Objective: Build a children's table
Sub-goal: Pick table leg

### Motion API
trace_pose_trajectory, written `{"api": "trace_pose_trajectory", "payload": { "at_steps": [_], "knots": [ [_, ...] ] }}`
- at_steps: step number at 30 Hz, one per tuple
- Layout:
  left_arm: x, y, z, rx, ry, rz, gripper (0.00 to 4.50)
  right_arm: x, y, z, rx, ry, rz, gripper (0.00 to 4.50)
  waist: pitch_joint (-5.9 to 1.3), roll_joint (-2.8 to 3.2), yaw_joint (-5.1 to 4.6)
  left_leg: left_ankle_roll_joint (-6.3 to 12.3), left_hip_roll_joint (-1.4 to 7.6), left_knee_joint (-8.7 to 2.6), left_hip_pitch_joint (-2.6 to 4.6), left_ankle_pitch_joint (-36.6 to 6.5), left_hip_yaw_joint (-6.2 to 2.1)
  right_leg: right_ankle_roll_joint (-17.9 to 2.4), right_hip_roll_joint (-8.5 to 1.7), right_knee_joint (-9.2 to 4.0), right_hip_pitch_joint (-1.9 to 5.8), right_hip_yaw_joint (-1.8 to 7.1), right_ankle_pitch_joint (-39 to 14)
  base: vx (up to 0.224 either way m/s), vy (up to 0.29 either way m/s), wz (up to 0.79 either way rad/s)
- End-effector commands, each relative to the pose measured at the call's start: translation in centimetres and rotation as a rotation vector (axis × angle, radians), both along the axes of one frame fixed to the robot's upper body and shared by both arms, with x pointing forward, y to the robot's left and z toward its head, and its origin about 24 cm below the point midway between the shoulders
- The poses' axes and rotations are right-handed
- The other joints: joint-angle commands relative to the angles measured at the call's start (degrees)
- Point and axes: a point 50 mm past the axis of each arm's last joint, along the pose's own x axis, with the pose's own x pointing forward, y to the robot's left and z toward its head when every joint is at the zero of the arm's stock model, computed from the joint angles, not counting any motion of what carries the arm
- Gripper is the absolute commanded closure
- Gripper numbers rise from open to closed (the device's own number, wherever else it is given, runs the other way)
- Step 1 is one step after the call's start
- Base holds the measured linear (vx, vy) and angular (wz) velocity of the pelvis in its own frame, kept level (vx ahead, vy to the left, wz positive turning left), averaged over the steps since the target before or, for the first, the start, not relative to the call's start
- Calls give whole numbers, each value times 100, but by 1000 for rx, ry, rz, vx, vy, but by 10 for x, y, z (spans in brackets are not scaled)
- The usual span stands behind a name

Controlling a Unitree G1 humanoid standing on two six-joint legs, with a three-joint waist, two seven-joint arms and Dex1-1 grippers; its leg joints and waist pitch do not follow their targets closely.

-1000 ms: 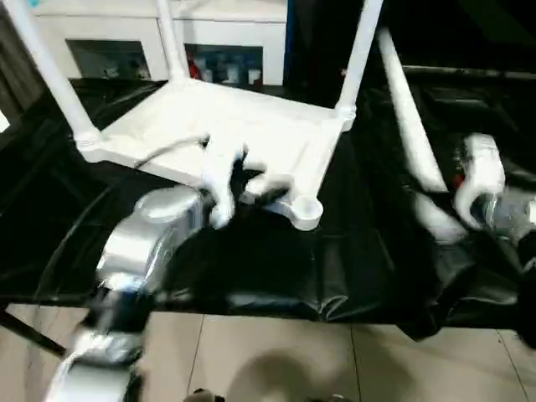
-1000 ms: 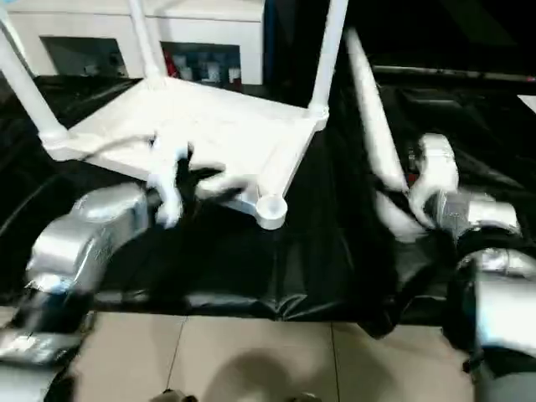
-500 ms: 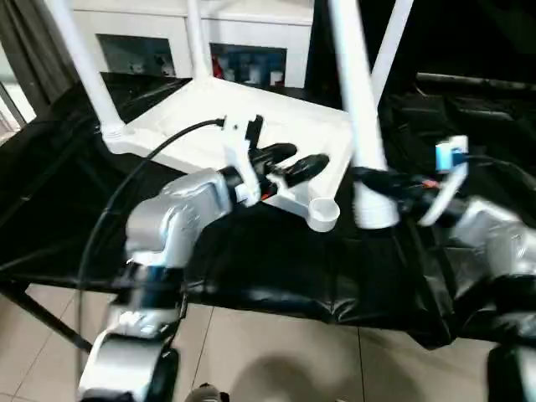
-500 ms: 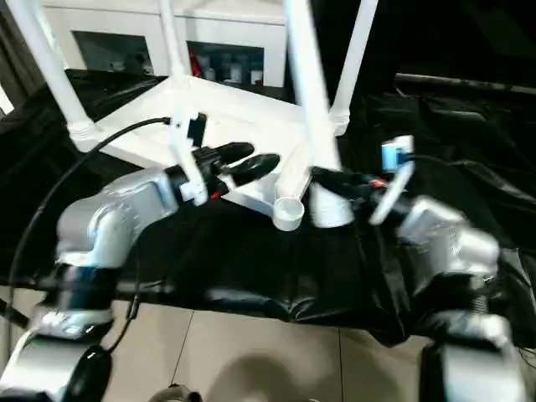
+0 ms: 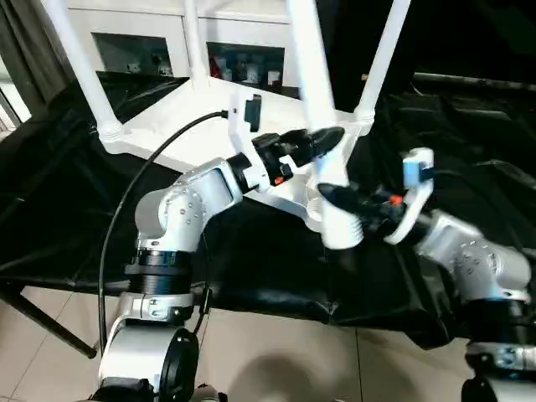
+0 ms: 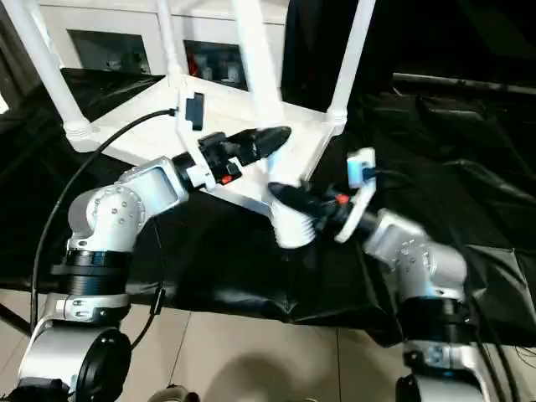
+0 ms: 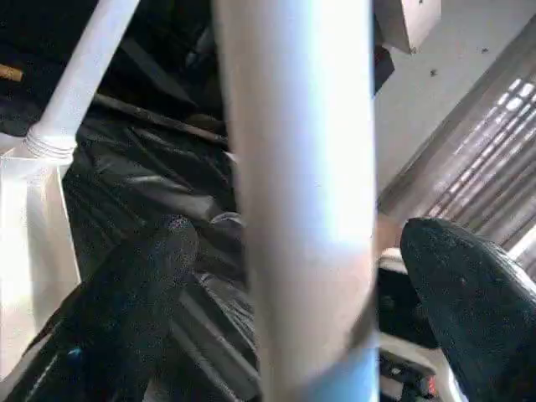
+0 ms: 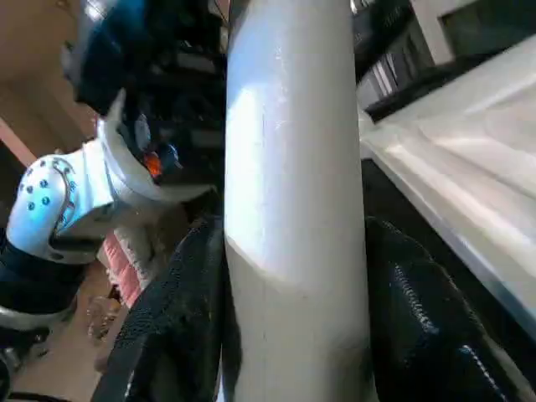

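Tabletop (image 5: 276,126) lies upside down on black sheeting (image 5: 75,201), three legs already standing in its corner sockets: far left (image 5: 79,63), far middle (image 5: 194,42), far right (image 5: 383,54). Right gripper (image 5: 335,197) is clenched around the thick lower end of the fourth leg (image 5: 314,84), holding it nearly upright right at the near corner socket; seating not discernible. Left gripper (image 5: 322,141) is released, its fingers (image 7: 134,293) spread either side of that leg's shaft without touching; a white cabinet (image 5: 142,33) stands behind.
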Motion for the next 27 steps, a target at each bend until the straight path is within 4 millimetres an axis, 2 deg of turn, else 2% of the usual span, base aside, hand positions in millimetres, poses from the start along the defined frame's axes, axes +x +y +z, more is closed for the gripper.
{"api": "trace_pose_trajectory", "payload": {
  "at_steps": [1,4,5,16,20,27],
  "knots": [
    [0,-1,6,-8,-1,-16,18,-2,2,8,-8,-37,18,263,-490,-112,13,192,71,-375,108,-787,-46,-1070,-231,-427,316,166,-1309,0,0,0],
    [-1,-1,6,-11,1,-27,28,-2,3,8,-14,-33,15,263,-503,-112,15,271,73,-361,104,-615,-39,-1170,-225,-392,325,170,-965,0,0,0],
    [-1,-1,6,-11,2,-32,46,-2,3,8,-17,-30,15,263,-499,-116,14,279,71,-362,100,-608,-37,-1185,-227,-392,328,170,-949,0,0,0],
    [-1,0,6,-19,11,-41,136,-2,3,7,-33,-19,16,263,-484,-114,15,195,70,-374,104,-751,-38,-1098,-236,-422,334,168,-1229,0,0,0],
    [-3,-1,6,-27,7,-65,165,-3,4,7,-45,-13,34,263,-488,-130,16,213,70,-368,100,-688,-35,-1114,-234,-414,336,171,-1135,0,0,0],
    [-4,-2,5,-21,8,-78,212,-4,5,5,-55,-10,44,263,-490,-124,19,234,70,-364,99,-660,-34,-1138,-236,-404,338,170,-1106,0,0,0]
  ]
}}
